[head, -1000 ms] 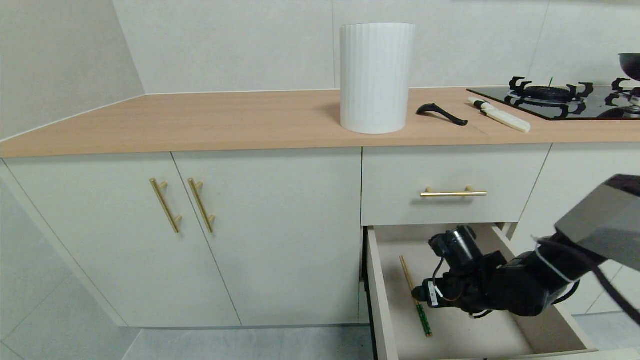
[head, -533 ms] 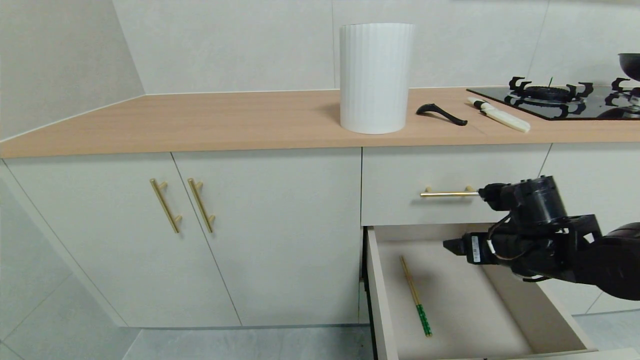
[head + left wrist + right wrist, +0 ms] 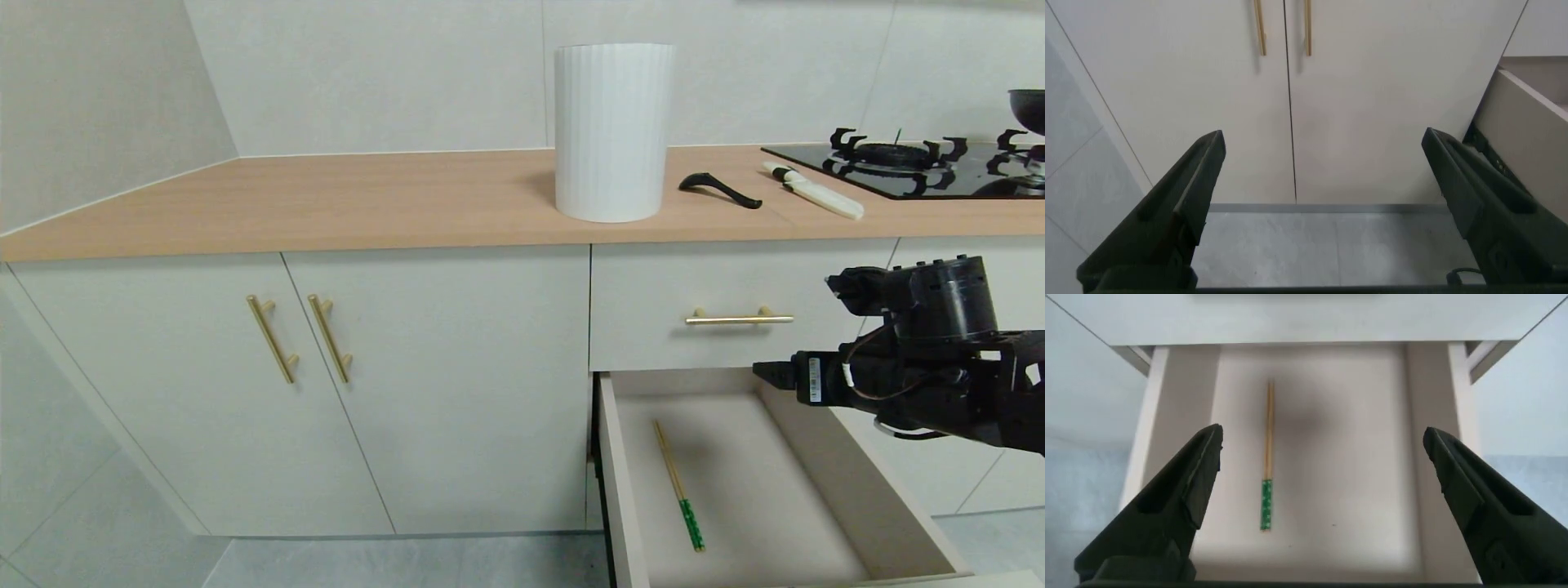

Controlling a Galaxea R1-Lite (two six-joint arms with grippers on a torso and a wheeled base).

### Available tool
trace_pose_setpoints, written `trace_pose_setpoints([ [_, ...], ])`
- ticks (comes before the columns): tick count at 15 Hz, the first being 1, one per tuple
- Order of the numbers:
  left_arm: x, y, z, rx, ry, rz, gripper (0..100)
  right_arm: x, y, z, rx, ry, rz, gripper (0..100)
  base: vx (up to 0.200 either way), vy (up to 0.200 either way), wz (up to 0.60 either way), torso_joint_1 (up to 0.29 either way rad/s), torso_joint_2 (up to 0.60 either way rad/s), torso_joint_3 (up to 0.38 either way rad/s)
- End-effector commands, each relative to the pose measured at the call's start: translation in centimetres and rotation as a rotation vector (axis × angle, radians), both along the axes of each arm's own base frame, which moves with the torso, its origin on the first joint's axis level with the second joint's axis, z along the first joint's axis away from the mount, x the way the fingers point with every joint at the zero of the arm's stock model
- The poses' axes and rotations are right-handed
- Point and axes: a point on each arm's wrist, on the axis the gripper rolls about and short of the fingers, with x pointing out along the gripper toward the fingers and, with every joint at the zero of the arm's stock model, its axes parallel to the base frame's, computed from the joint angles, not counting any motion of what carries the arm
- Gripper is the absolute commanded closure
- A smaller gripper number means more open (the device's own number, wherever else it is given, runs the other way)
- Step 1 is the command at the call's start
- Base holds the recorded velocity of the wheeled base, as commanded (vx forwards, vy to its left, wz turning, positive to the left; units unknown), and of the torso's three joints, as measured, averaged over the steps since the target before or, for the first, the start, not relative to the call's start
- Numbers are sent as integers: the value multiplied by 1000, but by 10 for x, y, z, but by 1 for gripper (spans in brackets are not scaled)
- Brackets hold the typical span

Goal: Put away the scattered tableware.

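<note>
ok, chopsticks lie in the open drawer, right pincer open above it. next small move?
Probably lift the right pincer toward the counter and line up on the black utensil: the pincer is open and empty, chopsticks lie in the drawer, and the utensil and white knife sit out.

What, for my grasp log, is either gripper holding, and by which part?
Nothing. The right gripper hangs open above the drawer, where the chopsticks lie untouched; the left gripper is open and empty before the cabinet doors.
</note>
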Motion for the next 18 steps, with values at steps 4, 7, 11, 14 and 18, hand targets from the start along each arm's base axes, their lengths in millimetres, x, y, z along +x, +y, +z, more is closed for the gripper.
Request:
trace_pose_setpoints([
  [4,0,0,0,-1,0,1,0,0,-1,0,-2,1,-2,0,0,0,0,79,-290,-267],
  [7,0,0,0,-1,0,1,0,1,-1,-2,-4,6,-2,0,0,0,0,165,-525,-294],
  [11,0,0,0,-1,0,1,0,1,-1,-5,-9,18,-1,0,0,0,0,179,-469,-285],
  [14,0,0,0,-1,0,-1,0,1,0,-7,-11,22,0,0,0,0,0,189,-471,-281],
  [18,0,0,0,-1,1,1,0,1,0,-7,-12,25,0,0,0,0,0,209,-483,-280],
])
